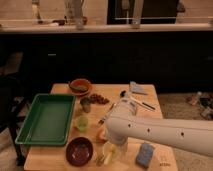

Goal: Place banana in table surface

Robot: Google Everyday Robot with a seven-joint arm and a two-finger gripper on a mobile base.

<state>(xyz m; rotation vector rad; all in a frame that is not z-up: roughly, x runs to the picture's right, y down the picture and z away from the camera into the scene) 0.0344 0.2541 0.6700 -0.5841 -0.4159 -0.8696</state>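
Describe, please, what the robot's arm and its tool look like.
The arm is a thick, cream-white tube with a rounded end and a row of small dark dots along its side. The tool, pale and blocky, sits below that end, near the front of the light tan wooden tabletop. No cables show.
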